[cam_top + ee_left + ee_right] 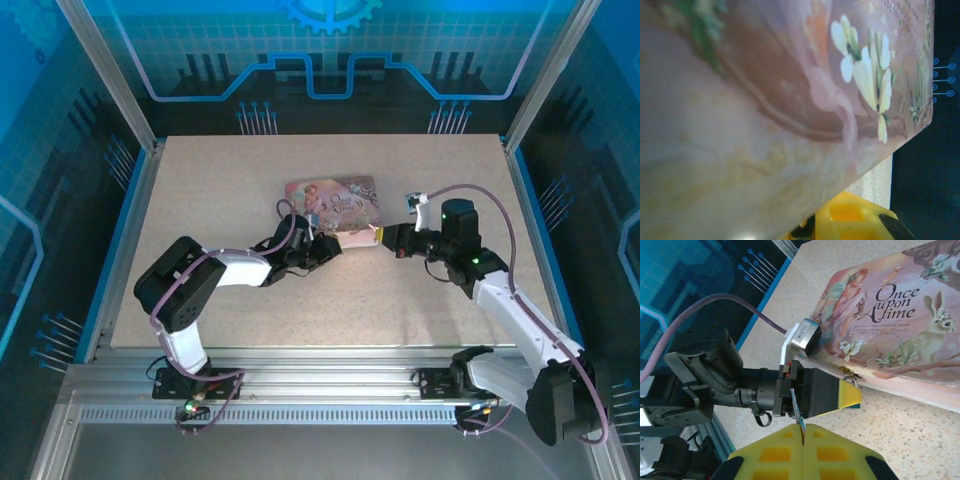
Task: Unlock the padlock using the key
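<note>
1. left arm (240, 268): smooth white shell links between rounded black joint housings. right arm (510, 310) is built the same.
2. a purple cable (487, 195) runs in loose loops along each arm.
3. small green lights (477, 262) glow on the right arm's black joint and low at both bases.
4. left gripper (851, 397): boxy black body, yellow wedge tip with a teal edge, small red mark at the rear. a silver camera box (805, 335) sits on a white bracket (786, 347).
5. right gripper (804, 432): yellow fingers (775, 455) moulded with square recesses, black outer corners.
</note>
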Available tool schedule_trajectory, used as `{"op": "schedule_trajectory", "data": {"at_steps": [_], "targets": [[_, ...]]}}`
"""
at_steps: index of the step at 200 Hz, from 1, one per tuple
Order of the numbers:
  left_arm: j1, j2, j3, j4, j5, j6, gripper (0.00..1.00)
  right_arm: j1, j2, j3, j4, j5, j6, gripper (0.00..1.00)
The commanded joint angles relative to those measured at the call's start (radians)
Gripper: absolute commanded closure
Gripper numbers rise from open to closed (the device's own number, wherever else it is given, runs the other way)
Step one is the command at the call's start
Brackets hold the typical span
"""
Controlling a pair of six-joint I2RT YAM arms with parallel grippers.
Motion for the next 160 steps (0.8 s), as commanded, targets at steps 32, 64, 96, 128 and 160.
{"op": "schedule_trajectory", "data": {"at_steps": [32,64,96,128,160], "targets": [[-0.006,0.017,0.038,0.075,0.019,-0.052,0.85,-0.001,-0.06,-0.138,0.166,-0.037,0.172,1.0],[-0.007,0.015,0.037,0.082,0.024,-0.058,0.85,0.0,-0.051,-0.21,0.281,-0.023,0.264,1.0],[-0.006,0.013,0.033,0.09,0.024,-0.063,0.85,0.005,0.016,-0.261,0.439,-0.026,0.373,1.0],[-0.007,0.014,0.029,0.102,0.03,-0.07,0.85,0.024,0.054,-0.259,0.475,-0.028,0.401,1.0],[-0.007,0.016,0.026,0.112,0.028,-0.071,0.85,0.034,0.061,-0.238,0.456,-0.018,0.411,1.0]]}}
